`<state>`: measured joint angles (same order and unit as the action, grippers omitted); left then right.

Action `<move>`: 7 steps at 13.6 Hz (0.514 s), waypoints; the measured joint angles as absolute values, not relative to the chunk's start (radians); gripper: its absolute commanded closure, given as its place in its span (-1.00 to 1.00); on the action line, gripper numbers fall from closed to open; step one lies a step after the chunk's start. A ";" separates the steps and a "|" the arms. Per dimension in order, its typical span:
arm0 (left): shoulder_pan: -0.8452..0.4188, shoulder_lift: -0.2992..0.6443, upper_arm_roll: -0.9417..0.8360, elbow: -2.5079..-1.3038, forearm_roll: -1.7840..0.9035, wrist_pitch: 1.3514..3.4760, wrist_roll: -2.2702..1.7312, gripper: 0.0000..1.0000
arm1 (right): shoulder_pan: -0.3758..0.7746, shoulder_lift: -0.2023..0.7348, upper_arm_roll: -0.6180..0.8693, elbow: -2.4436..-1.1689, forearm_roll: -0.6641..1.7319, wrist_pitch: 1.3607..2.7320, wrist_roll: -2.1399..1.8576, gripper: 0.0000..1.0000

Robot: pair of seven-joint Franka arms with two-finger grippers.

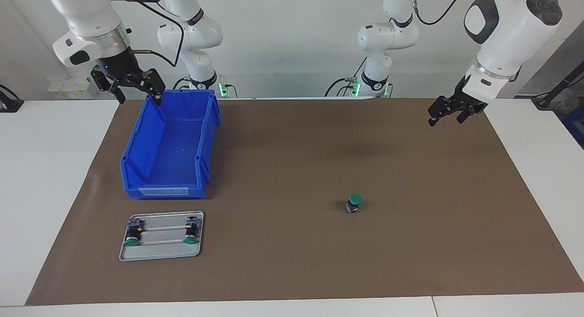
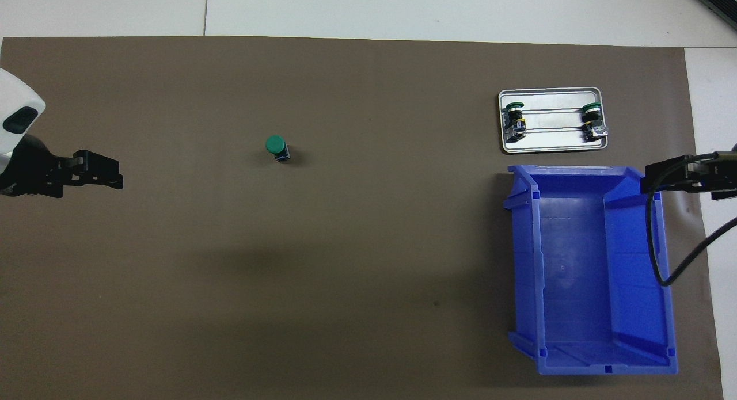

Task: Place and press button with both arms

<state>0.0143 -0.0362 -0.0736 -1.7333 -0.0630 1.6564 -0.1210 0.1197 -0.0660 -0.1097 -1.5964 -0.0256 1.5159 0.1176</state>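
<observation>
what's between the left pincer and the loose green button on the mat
Nothing: only bare brown mat lies between the left pincer and the button, clearest in the overhead view.

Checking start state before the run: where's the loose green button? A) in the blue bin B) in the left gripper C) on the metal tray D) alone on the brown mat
D: the button stands upright by itself on the brown mat, apart from the blue bin and the metal tray.
</observation>
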 measured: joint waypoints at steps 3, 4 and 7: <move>0.003 -0.036 -0.076 -1.733 -0.063 1.657 -0.133 -0.97 | 0.120 -0.066 -0.110 -1.596 -0.026 1.516 0.118 -1.00; 0.004 -0.036 -0.075 -1.733 -0.063 1.657 -0.133 -0.97 | 0.120 -0.066 -0.110 -1.596 -0.026 1.516 0.118 -1.00; 0.005 -0.036 -0.070 -1.733 -0.063 1.670 -0.133 -0.97 | 0.120 -0.066 -0.110 -1.596 -0.026 1.516 0.118 -1.00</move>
